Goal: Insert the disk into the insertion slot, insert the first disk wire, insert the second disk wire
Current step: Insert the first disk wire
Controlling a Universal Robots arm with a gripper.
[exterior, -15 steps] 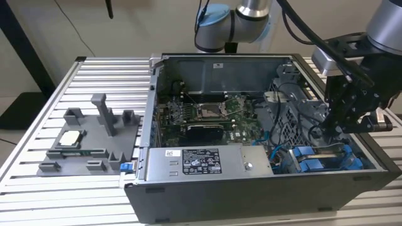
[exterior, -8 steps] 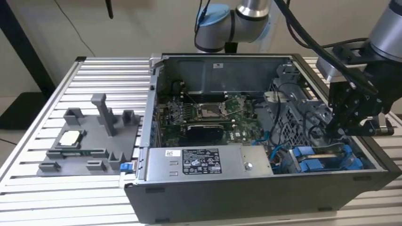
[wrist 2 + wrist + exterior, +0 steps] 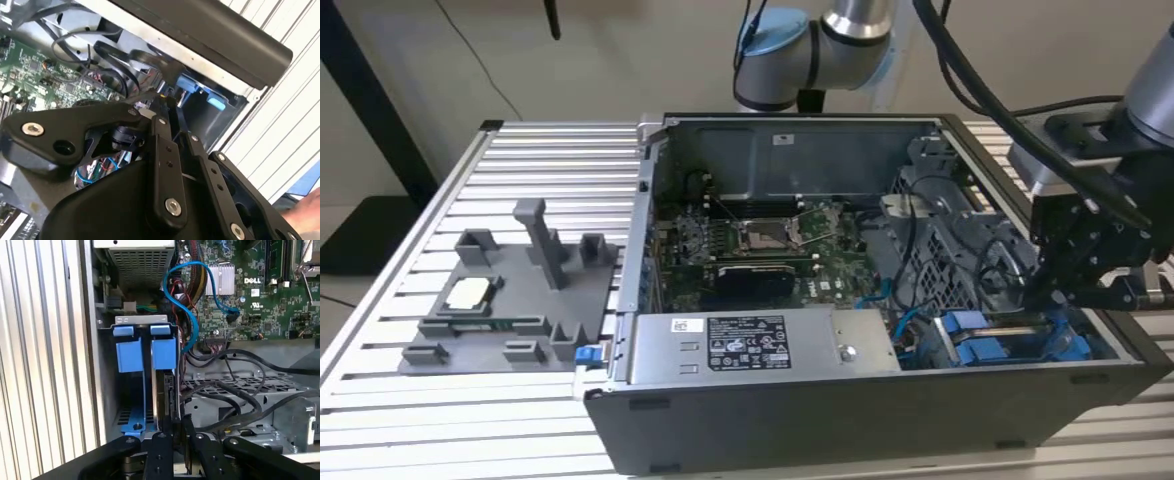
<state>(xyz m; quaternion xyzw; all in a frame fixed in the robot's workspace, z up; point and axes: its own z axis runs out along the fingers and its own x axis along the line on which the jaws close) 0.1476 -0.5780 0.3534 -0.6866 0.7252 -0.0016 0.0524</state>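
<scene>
Disk (image 3: 164, 385) in its blue carrier, standing on edge inside the insertion slot (image 3: 140, 320), just beside a second blue bracket (image 3: 129, 354) in that slot. You see the gripper (image 3: 176, 429) clamped on a black cable's plug at the disk's end. A blue data cable (image 3: 186, 315) loops just behind the slot, and the motherboard (image 3: 250, 300) lies beyond it.

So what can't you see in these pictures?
- The disk: edge-on in the first wrist view, its near end behind the gripper.
- The insertion slot: its depth is hidden by the case wall in the exterior view.
- Which cables are the disk wires: too tangled in the first wrist view.
</scene>
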